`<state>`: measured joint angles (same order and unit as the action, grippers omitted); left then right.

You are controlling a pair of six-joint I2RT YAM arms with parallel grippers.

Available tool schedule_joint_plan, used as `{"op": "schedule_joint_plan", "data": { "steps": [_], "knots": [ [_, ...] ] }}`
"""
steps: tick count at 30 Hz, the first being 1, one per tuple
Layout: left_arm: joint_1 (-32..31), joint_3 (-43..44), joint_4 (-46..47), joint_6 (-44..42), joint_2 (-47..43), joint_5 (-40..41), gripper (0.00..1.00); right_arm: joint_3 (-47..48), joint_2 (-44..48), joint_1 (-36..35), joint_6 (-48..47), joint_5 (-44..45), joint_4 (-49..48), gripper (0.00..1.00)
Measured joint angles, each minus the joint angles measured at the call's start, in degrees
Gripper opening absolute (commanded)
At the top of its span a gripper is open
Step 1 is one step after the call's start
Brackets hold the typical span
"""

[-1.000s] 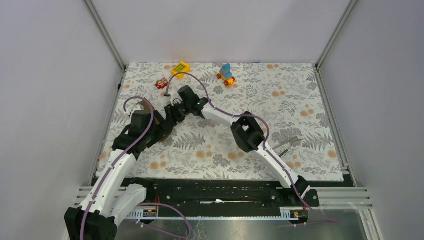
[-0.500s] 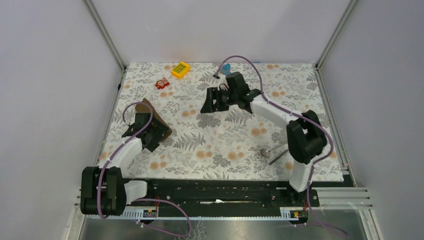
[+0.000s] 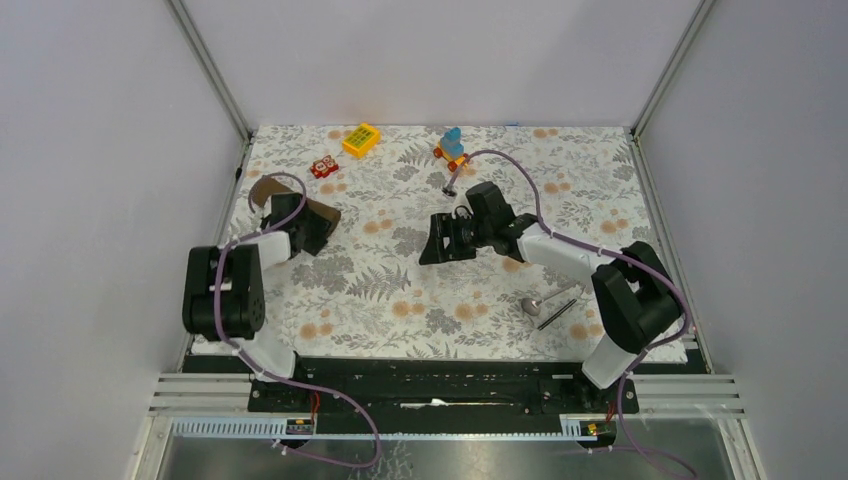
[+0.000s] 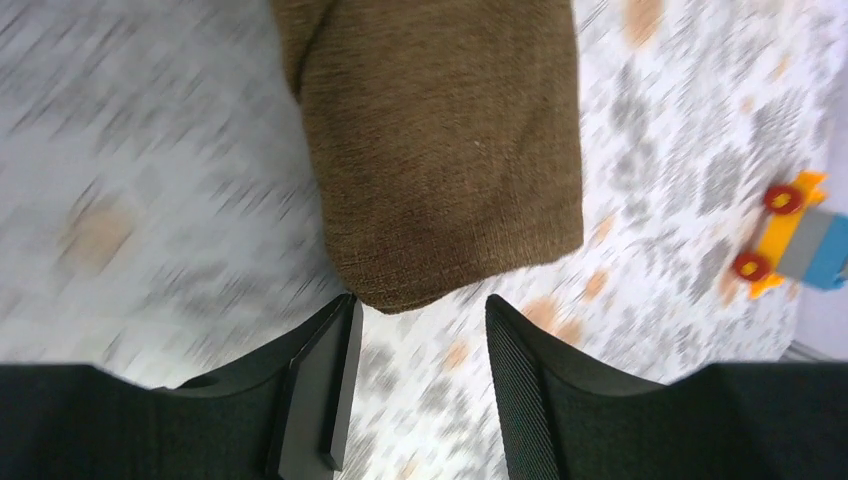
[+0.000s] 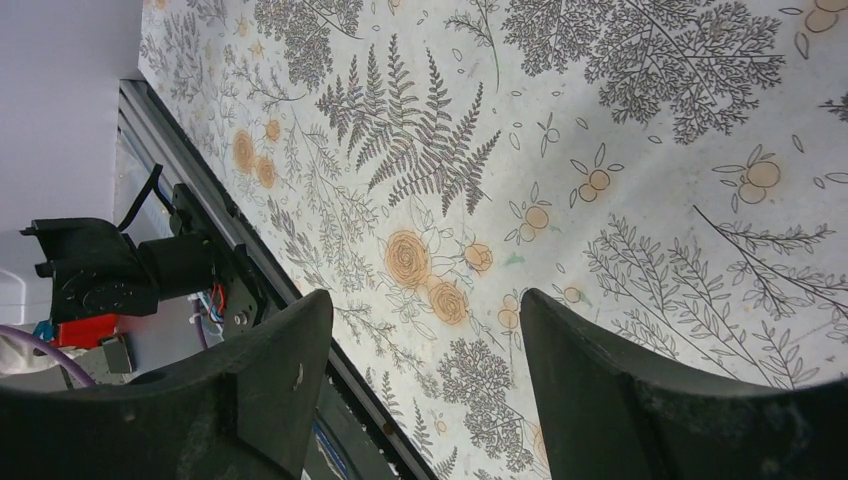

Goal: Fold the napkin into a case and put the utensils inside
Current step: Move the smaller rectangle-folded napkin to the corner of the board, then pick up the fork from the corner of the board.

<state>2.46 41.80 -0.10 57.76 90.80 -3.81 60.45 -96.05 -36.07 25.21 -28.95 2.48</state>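
Observation:
The brown napkin (image 3: 322, 211) lies folded into a narrow strip at the far left of the table. In the left wrist view its rounded end (image 4: 440, 150) sits just ahead of my open jaws. My left gripper (image 3: 308, 232) (image 4: 420, 305) is open, and its left fingertip (image 4: 335, 330) is beside the cloth's end without gripping it. My right gripper (image 3: 432, 245) (image 5: 425, 300) is open and empty over bare tablecloth mid-table. The silver spoon (image 3: 535, 302) and the thin dark stick (image 3: 557, 312) lie together at the near right, apart from both grippers.
A yellow block (image 3: 361, 139), a small red toy (image 3: 322, 167) and a blue-and-orange toy car (image 3: 452, 148) (image 4: 790, 235) stand along the far edge. The floral tablecloth (image 3: 400, 290) covers the table. Grey walls enclose it on both sides. The black rail (image 5: 230, 290) runs along the near edge.
My right gripper left the napkin and swung right to mid-table. My left arm moved down and toward the far edge. The napkin now lies farther from the near edge.

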Motion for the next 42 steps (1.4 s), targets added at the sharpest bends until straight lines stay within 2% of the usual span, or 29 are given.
{"op": "schedule_joint_plan", "data": {
  "steps": [5, 11, 13, 16, 17, 20, 25, 28, 31, 33, 35, 36, 40, 42],
  "knots": [
    [0.7, 9.3, 5.8, 1.5, 10.7, -1.1, 0.55, -1.6, 1.6, 0.9, 0.2, 0.8, -1.3, 0.76],
    [0.1, 12.5, 9.7, 3.8, 14.3, -4.6, 0.77, -3.2, 3.6, 1.5, 0.1, 1.5, -1.0, 0.78],
    [-1.2, 12.5, 9.9, 3.9, 13.9, -5.4, 0.84, -3.4, 4.8, 1.6, -0.2, 2.2, 0.4, 0.81],
    [-4.3, 11.3, 8.9, 3.6, 10.4, -7.6, 0.85, -3.4, 7.8, 1.6, -1.6, 5.1, 4.1, 0.89],
    [-5.1, 10.8, 8.5, 3.5, 8.6, -8.6, 0.93, -3.3, 8.7, 1.6, -2.1, 6.3, 5.4, 0.91],
    [-7.8, 8.6, 7.0, 2.2, -0.3, -13.9, 0.97, -2.8, 12.4, 1.6, -4.4, 11.4, 12.0, 0.99],
    [-10.1, 8.2, 3.4, -4.8, -13.5, -23.0, 0.97, -2.6, 20.4, 3.2, -4.8, 20.3, 22.4, 1.0],
    [-12.6, 8.3, -0.5, -9.4, -17.1, -26.8, 0.97, -3.7, 25.7, 8.5, 0.1, 25.3, 28.0, 1.0],
    [-17.3, 8.2, -4.2, -13.0, -18.8, -28.9, 0.97, -6.4, 28.3, 15.9, 9.8, 31.2, 34.5, 1.0],
    [-20.9, 7.8, -5.5, -14.6, -19.6, -29.5, 0.97, -9.4, 29.2, 19.5, 17.2, 35.2, 39.4, 0.95],
    [-24.3, 6.9, -6.4, -15.7, -20.3, -30.1, 0.97, -12.9, 30.2, 21.4, 21.4, 37.2, 42.0, 0.81],
    [-25.4, 6.4, -6.5, -16.0, -20.6, -30.4, 0.97, -14.6, 30.9, 22.2, 22.6, 37.8, 42.7, 0.77],
    [-27.9, 4.6, -7.5, -17.0, -21.4, -31.1, 0.97, -16.9, 31.9, 24.6, 26.1, 40.1, 44.8, 0.73],
    [-28.0, 4.1, -7.9, -17.4, -22.0, -31.3, 0.97, -16.4, 31.6, 25.0, 27.9, 41.5, 45.7, 0.63]
  ]
}}
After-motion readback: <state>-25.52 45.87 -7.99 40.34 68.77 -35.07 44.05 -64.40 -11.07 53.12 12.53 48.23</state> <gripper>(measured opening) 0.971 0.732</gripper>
